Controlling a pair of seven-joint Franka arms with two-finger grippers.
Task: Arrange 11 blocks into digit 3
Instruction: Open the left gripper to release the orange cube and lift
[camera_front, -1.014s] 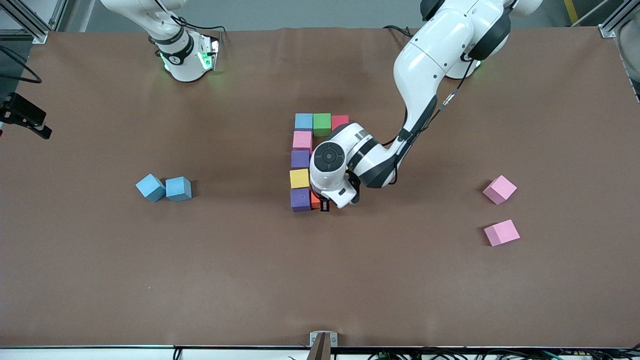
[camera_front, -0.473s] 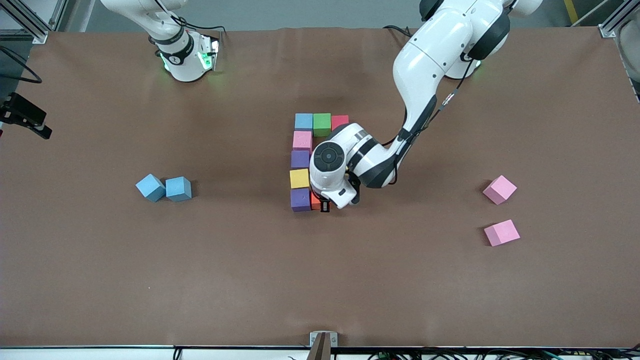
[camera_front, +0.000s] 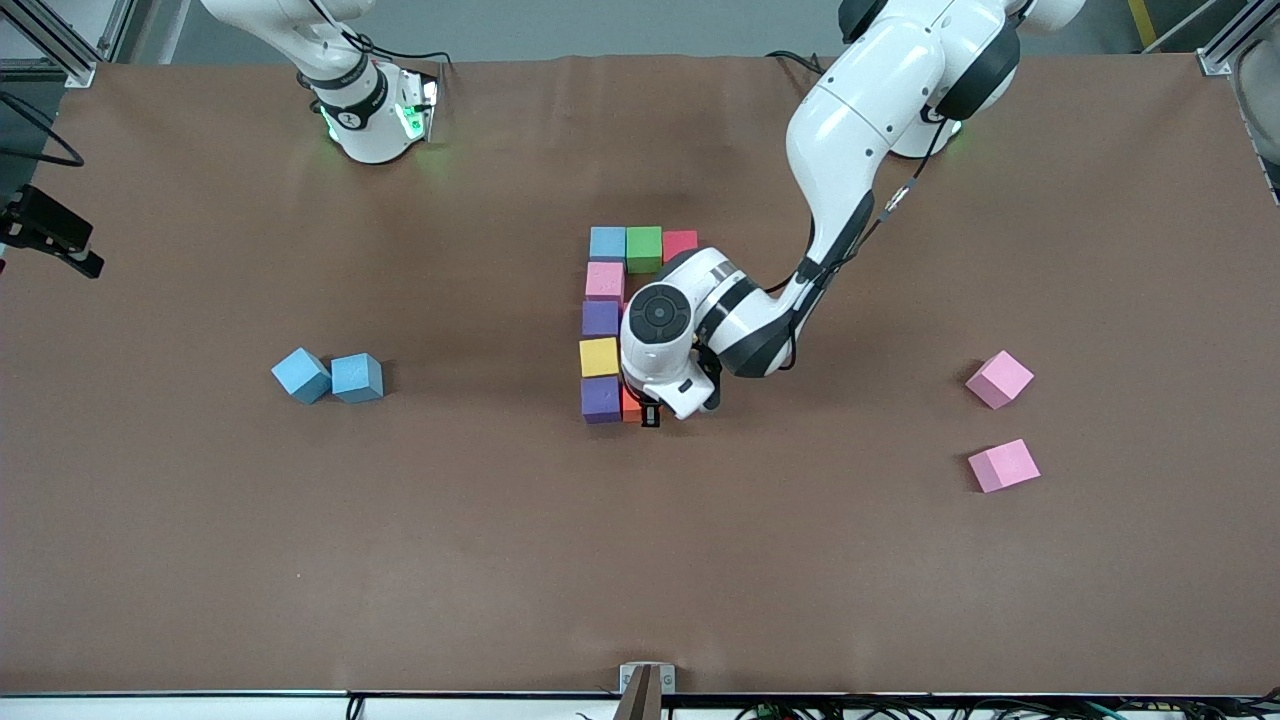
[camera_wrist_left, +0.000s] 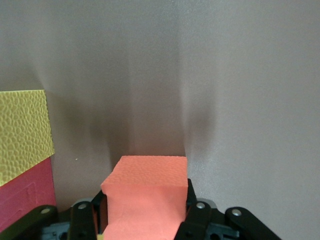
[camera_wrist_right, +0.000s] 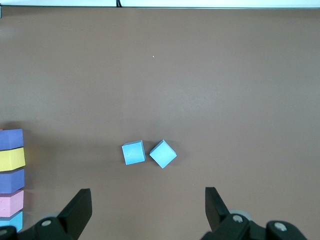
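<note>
Now, change: almost none since a second ago; the left wrist has edged slightly toward the front camera, and the blocks lie as before.
Left gripper (camera_wrist_left: 145, 220): clamped on the orange block (camera_wrist_left: 146, 200), low at the table, right beside the lower purple block (camera_front: 601, 398).
Orange block: pressed between the fingers (camera_wrist_left: 199, 212), only a sliver showing in the front view, touching the lower purple block on its left-arm side.
Column: from the lower purple block going away from the front camera come the yellow block (camera_front: 599, 356), another purple block (camera_front: 600, 318), a pink block (camera_front: 604, 280) and a blue block (camera_front: 607, 242).
Top row: green block (camera_front: 644, 247) and red block (camera_front: 680, 243) run from the blue block toward the left arm's end.
Loose pink blocks (camera_front: 999, 379): two, well apart from the column, toward the left arm's end.
Loose blue blocks (camera_front: 357, 377): two, close together, well apart from the column toward the right arm's end.
Right gripper (camera_wrist_right: 147, 210): jaws wide apart, holding nothing, waiting high over the table near its base.
</note>
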